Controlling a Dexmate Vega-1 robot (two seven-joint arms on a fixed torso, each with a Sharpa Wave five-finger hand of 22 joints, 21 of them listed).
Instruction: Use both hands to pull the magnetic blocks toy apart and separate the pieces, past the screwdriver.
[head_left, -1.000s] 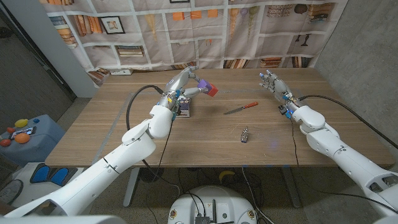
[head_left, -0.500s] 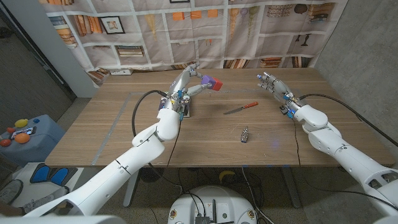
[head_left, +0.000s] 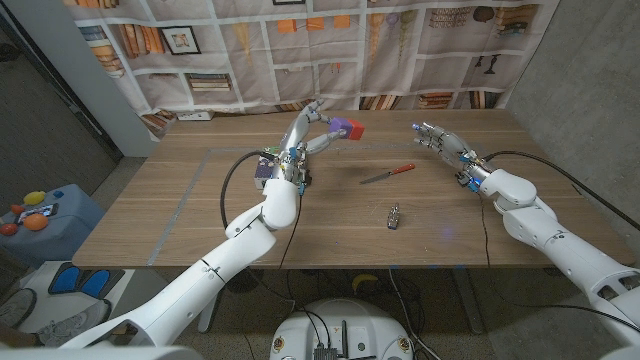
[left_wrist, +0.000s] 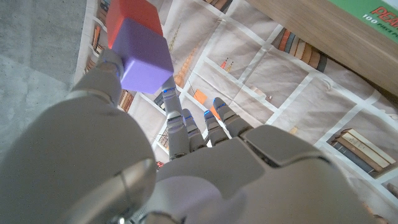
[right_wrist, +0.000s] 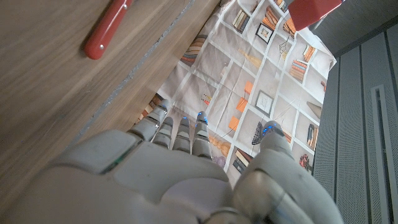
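**Left hand holds the blocks toy above the table's far side**

The left hand (head_left: 312, 130) is raised over the far part of the table (head_left: 200, 220) and pinches the blocks toy (head_left: 347, 128) at its fingertips. The toy is a purple block and a red block stuck together; in the left wrist view the purple block (left_wrist: 144, 55) sits against the thumb and a finger, with the red block (left_wrist: 134, 18) beyond it.

The right hand (head_left: 440, 140) is up over the table's right side, well apart from the toy, fingers spread and holding nothing. In the right wrist view its fingers (right_wrist: 180, 134) reach out loosely.

A knife (head_left: 388, 174), red-handled, lies on the table between the two hands, nearer the robot than the toy. A small metal piece (head_left: 394, 215) lies nearer still. A small box (head_left: 270, 168) sits beside the left wrist.
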